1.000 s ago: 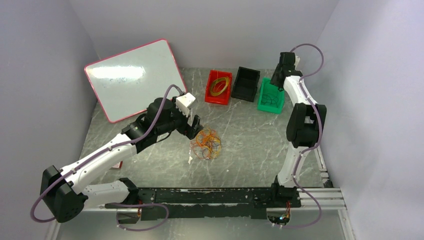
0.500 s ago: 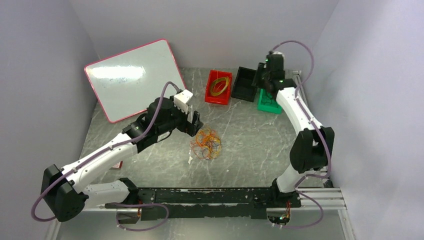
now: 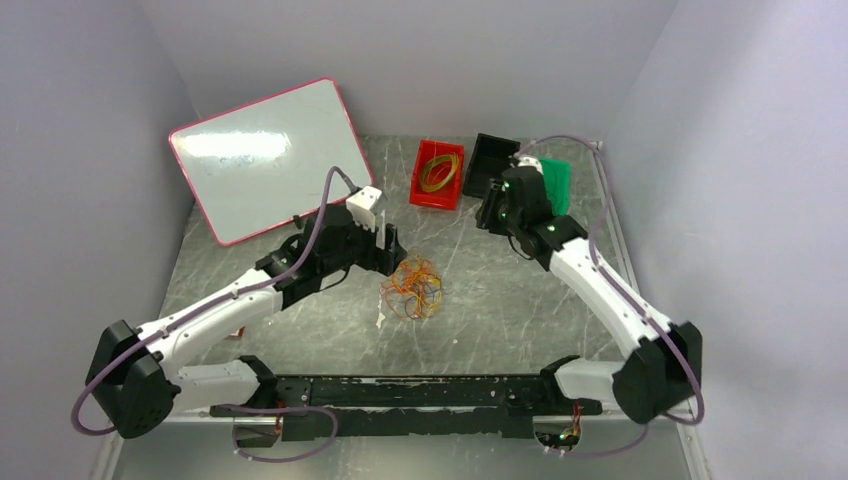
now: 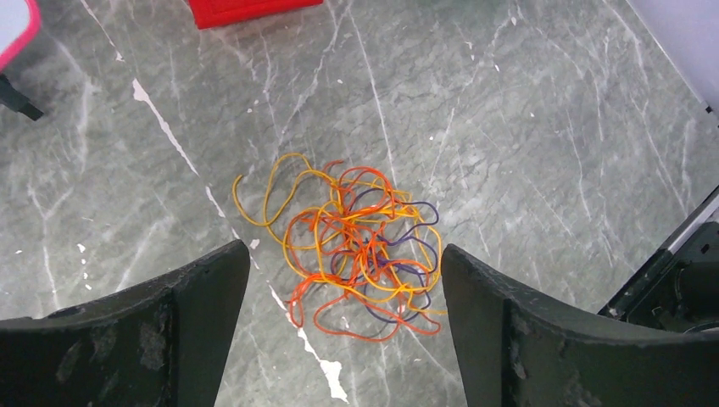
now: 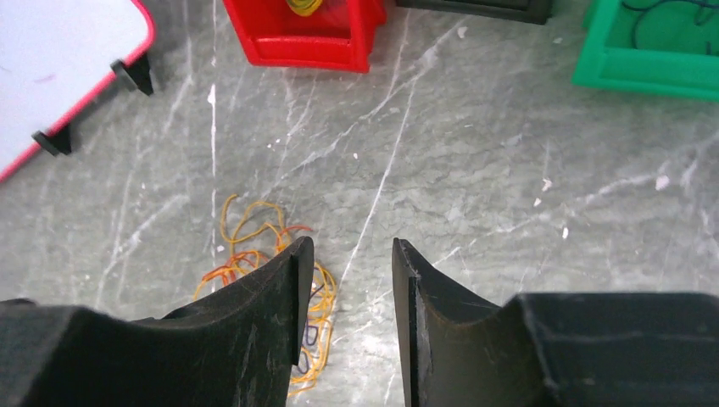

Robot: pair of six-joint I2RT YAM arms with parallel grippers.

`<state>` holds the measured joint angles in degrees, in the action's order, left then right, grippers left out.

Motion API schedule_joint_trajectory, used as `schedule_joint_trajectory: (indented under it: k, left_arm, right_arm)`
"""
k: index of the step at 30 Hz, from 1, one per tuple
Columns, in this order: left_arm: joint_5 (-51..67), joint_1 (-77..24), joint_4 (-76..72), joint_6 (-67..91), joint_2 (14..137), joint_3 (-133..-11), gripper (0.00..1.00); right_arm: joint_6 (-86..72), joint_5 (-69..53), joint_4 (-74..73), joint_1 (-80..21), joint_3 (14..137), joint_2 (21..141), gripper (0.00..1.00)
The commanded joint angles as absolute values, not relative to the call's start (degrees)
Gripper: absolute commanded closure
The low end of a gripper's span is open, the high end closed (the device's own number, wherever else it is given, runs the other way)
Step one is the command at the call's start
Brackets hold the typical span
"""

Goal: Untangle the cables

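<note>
The cables [image 3: 413, 288] lie in one loose heap near the middle of the counter [image 3: 520, 290], on the near side of the red bin [image 3: 437, 173]. They are thin loops of yellow, orange-red and dark wire, laced through one another. By the look of them they are very light and limp, so a pull on one loop would likely drag the whole heap. They should also slip easily from a loose pinch. The best hold is probably a single strand that strays clear of the knot, such as the yellow loop at the heap's left edge in the left wrist view, with the other claw pinning the rest.

The left claw [image 4: 343, 254] hangs over the heap with its jaws spread wide on either side, empty and seemingly not touching the wires. The right claw [image 5: 350, 246] is farther right and well apart from the heap, its jaws only partly open, holding nothing.
</note>
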<state>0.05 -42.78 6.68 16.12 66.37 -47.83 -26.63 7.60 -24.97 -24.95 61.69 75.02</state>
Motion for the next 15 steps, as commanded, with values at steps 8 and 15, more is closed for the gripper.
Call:
schedule_joint_trajectory:
  k: [8, 15]
  left_arm:
    - [-0.5, -45.7, -0.9, 24.4, 75.0, -47.7, 0.19]
    - [-3.1, -47.4, 0.0, 26.4, 80.4, -48.8, 0.26]
  right_arm:
    - [-36.1, 4.1, -21.8, -24.8, 51.0, 63.5, 0.57]
    - [-32.7, -7.8, -20.0, -24.8, 46.7, 63.3, 0.57]
